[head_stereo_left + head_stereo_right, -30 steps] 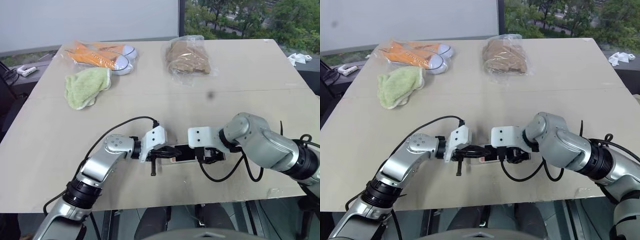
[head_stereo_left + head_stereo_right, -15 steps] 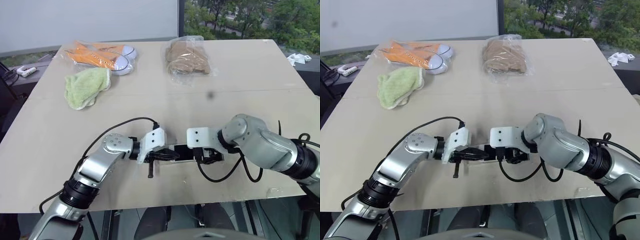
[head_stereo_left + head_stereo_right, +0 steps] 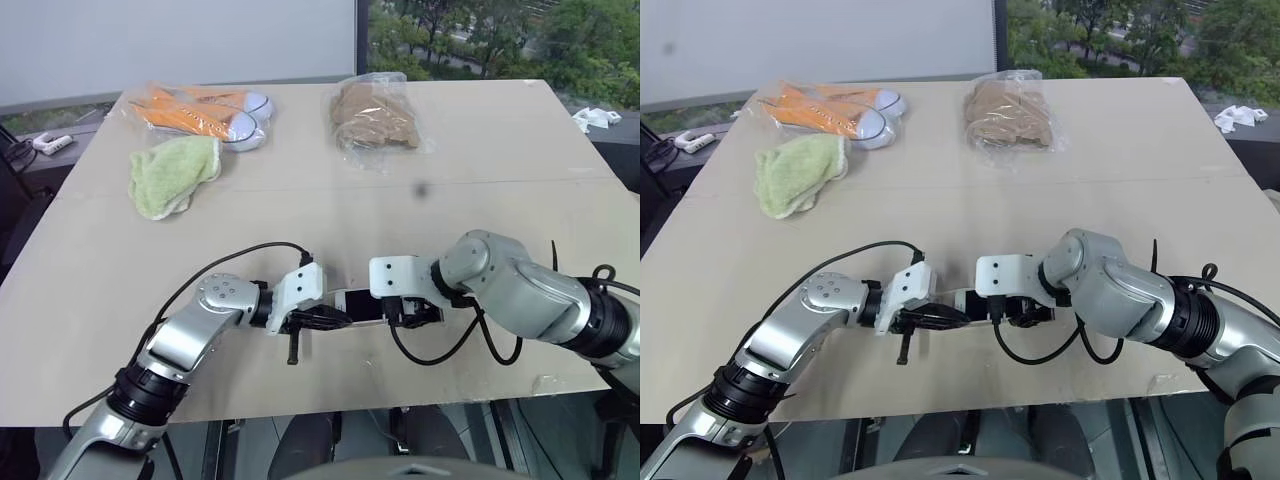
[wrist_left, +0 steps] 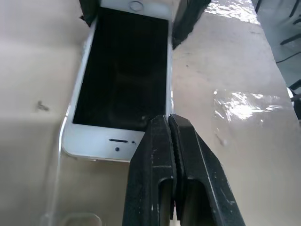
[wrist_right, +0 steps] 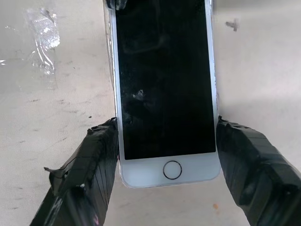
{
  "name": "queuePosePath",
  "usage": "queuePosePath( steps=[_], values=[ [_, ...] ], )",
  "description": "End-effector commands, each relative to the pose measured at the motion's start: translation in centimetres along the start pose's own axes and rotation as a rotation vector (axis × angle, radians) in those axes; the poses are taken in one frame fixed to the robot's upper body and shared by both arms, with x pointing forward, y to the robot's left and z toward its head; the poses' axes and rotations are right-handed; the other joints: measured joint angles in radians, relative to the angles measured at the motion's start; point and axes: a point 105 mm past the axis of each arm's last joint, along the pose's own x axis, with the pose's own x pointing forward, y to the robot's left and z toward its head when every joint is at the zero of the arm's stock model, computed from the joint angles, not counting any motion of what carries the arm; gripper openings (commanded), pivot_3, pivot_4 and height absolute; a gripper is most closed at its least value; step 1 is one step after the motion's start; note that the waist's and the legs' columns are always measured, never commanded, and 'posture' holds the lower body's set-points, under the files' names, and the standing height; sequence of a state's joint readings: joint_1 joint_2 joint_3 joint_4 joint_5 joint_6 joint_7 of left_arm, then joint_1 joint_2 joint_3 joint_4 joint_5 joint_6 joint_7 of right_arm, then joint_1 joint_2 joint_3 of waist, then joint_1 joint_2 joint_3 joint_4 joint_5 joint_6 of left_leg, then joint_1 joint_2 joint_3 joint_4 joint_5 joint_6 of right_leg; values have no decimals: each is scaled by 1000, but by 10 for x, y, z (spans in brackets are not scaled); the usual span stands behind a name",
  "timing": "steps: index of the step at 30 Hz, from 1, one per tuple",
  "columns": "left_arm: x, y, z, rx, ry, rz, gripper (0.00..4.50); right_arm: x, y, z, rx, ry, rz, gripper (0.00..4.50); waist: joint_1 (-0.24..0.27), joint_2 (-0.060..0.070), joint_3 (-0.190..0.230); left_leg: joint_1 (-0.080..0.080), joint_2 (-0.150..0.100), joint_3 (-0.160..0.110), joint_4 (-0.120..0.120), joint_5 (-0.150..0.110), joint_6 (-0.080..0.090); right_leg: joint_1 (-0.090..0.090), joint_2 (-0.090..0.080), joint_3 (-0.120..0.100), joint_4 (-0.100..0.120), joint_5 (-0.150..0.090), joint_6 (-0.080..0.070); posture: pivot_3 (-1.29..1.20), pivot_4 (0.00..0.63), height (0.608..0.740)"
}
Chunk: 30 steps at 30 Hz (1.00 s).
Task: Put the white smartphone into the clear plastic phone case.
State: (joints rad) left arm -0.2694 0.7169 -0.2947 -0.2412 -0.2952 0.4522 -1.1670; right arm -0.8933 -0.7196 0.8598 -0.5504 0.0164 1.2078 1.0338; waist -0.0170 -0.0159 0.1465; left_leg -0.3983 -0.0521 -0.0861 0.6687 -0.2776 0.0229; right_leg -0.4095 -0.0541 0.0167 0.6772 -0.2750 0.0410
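The left gripper's shut fingers (image 4: 171,155) cover a near corner of the white smartphone (image 4: 123,80). The clear plastic phone case (image 4: 60,155) shows as a faint rim, cut off by the frame edge. Whether the phone is fully seated cannot be told.

We see a broad beige tabletop (image 3: 480,200) bearing a crumpled green cloth (image 3: 172,174), bagged orange-and-white shoes (image 3: 205,110), a clear bag of brown fabric (image 3: 375,118), and a white smartphone (image 3: 358,304) near the front edge.
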Motion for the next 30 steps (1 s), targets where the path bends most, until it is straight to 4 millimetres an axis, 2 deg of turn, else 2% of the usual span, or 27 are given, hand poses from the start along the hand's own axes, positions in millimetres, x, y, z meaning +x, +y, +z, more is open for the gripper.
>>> queuePosePath(
  steps=[1,6,8,10,14,18,20,24,27,30],
  values=[
    [1,-1,-13,-26,41,0,44,-1,0,10,-63,-25,0,2802,-1,0,0,0,0,0,0,0,0,0,0,0,0,0,0,0,150,740],
    [2,1,-14,-26,39,2,44,-2,-4,13,-77,-43,-11,2802,-1,0,0,0,0,0,0,0,0,0,0,0,0,0,0,0,150,740],
    [3,1,-14,-26,37,3,0,-4,-6,15,-85,-59,-16,3808,-1,0,0,0,0,0,0,0,0,0,0,0,0,0,0,0,150,740],
    [3,1,-15,-26,36,3,0,-5,-8,17,-85,-72,-24,4433,0,0,0,0,0,0,0,0,0,0,0,0,0,0,0,0,150,740],
    [4,1,-16,-25,32,5,0,-18,-12,19,-51,-118,-31,4433,4,0,0,0,0,0,0,0,0,0,0,0,0,0,0,0,150,740],
    [5,2,-16,-20,30,5,0,-42,-19,16,20,-173,-66,4433,5,0,0,0,-1,-1,0,0,0,1,-1,-1,-1,0,0,0,150,740],
    [5,2,-16,-17,29,6,0,-50,-27,6,69,-155,-108,4433,6,0,0,0,-1,-1,0,0,0,1,-1,-1,-1,0,0,0,150,740],
    [5,3,-15,-11,29,7,0,-57,-32,-32,118,-35,-144,4433,8,0,0,0,-1,-1,0,0,0,2,-1,-1,-2,0,0,0,150,740],
    [5,4,-15,-7,27,9,0,-57,-34,-41,132,-14,-158,3592,2,0,0,0,0,0,0,0,0,2,-1,0,-2,0,0,0,150,740],
    [5,5,-13,2,20,17,0,-53,-31,-42,134,-14,-141,2075,2,0,0,1,0,0,0,0,0,2,0,0,-1,0,0,0,150,740]
  ],
)
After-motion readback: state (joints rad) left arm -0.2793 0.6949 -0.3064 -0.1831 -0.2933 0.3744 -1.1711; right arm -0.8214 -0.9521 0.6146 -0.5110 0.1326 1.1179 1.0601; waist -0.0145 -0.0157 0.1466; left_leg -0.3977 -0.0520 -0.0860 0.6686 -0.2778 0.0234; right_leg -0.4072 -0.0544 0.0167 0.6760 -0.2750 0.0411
